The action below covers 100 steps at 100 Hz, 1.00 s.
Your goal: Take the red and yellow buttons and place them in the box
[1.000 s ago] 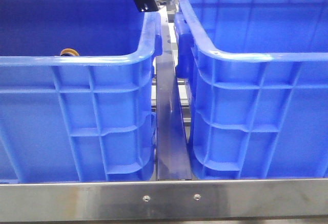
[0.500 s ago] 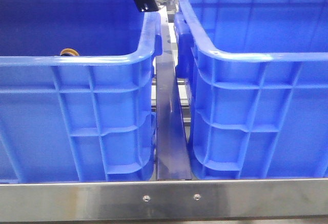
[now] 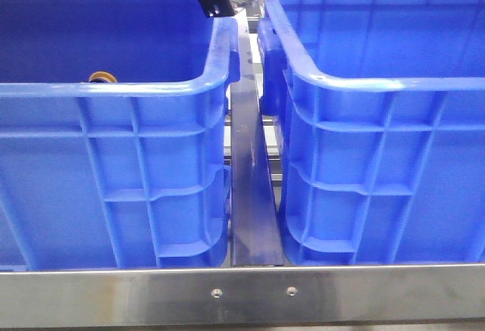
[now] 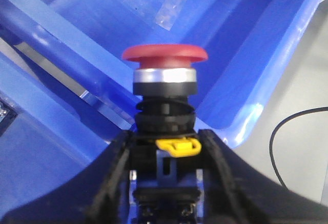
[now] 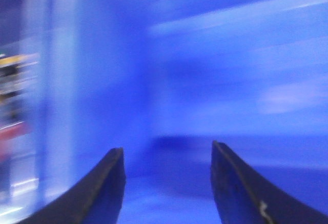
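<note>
Blue moulded plastic: two crates, side by side on the steel-edged bench (image 3: 250,293), ribbed walls, thick rounded rims. Left box (image 3: 114,187) and right box (image 3: 386,172) stand just apart, a dark metal rail (image 3: 250,195) filling the gap between them.

Left gripper (image 4: 165,147): black, shown in the front view at the far end of that gap, above the left box's far right corner. No shift across the last second; it hangs in place, so the release has not begun. Jaws closed on the body of the red button (image 4: 165,55), cap pointing away from the wrist, silvery collar beneath it, yellow clip below.

Right gripper (image 5: 166,183): jaws parted, nothing between them, close to a blue wall; view blurred.

Yellow button (image 3: 101,77): probably the orange sliver showing just over the left box's near rim, inside that box; too little shows to be sure.

Room: both boxes open-topped and wide; rims are the only edges to clear.
</note>
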Tool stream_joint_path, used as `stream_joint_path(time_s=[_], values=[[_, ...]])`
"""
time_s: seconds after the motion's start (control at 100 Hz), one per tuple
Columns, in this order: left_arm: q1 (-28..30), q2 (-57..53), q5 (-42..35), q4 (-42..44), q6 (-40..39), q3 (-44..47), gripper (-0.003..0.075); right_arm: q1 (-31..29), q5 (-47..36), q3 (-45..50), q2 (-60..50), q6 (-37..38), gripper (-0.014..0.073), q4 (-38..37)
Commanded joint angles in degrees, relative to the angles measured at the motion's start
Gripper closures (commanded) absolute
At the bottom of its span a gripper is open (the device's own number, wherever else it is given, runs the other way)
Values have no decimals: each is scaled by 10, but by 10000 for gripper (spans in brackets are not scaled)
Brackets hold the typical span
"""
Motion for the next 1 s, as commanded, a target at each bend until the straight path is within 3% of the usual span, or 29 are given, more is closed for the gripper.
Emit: stream_joint_path(time_s=[0.0, 0.17, 0.29, 0.99], values=[[-4, -20, -36, -13, 1, -16, 567, -2, 24, -35, 18, -80, 192, 144], [-4, -19, -44, -13, 1, -16, 567, -2, 101, -46, 61, -186, 182, 341], [-4, -19, -47, -13, 1, -16, 567, -2, 138, -46, 86, -229, 105, 411], [-4, -19, -47, -13, 1, -16, 567, 114, 112, -72, 190, -231, 95, 419]])
